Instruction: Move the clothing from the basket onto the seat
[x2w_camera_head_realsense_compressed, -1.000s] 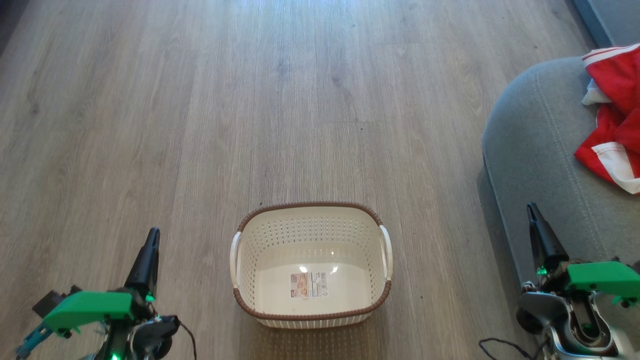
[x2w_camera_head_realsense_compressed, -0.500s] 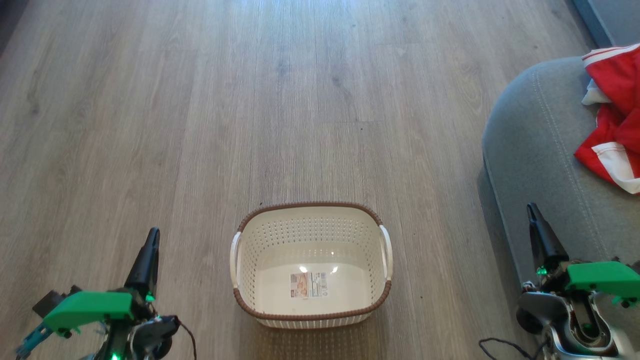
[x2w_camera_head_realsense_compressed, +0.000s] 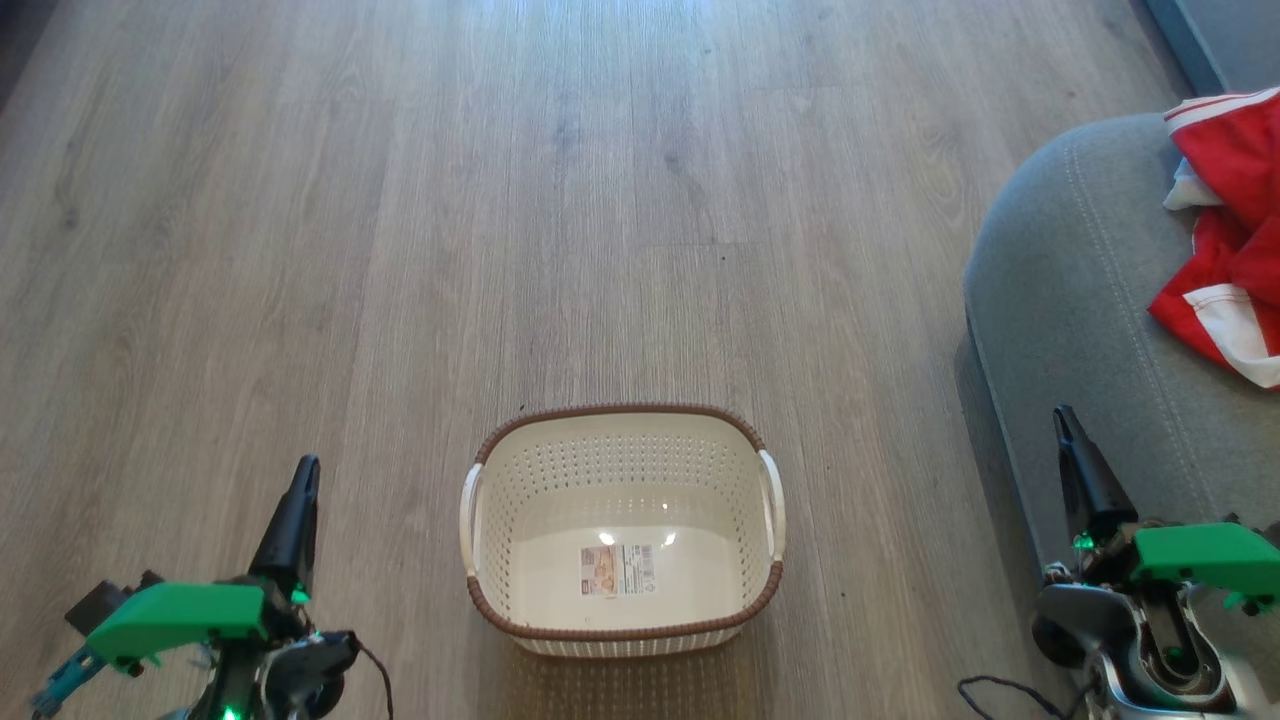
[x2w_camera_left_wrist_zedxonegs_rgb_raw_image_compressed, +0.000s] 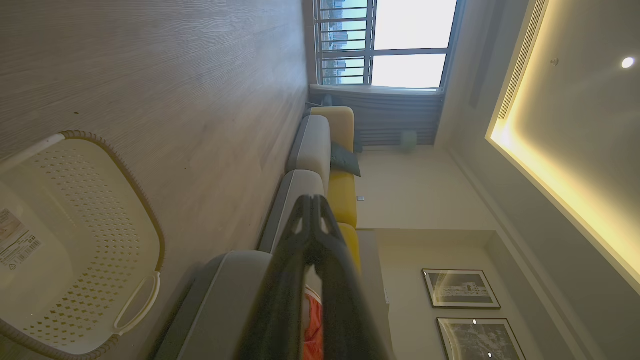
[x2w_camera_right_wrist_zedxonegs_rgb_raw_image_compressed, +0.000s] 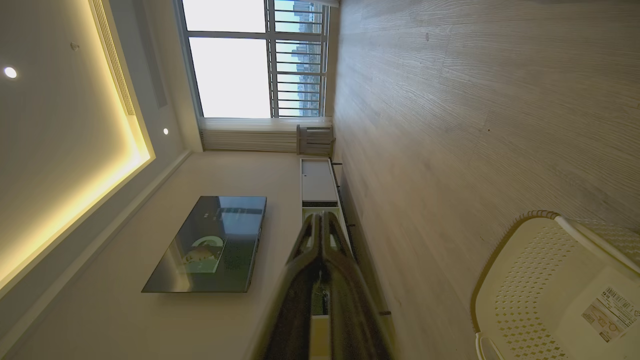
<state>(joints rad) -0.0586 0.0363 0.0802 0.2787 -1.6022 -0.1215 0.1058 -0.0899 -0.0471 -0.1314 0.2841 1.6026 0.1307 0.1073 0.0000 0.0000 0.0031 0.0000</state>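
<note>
Wood-plank floor, grey-brown, boards running lengthwise away from the robot. Cream basket sits flat on it, upright, brown rim up, a label on its inner bottom. Grey seat stands on the floor to the basket's right, apart from it. Red and white clothing lies bunched on top of the seat, at the head view's right edge.
</note>
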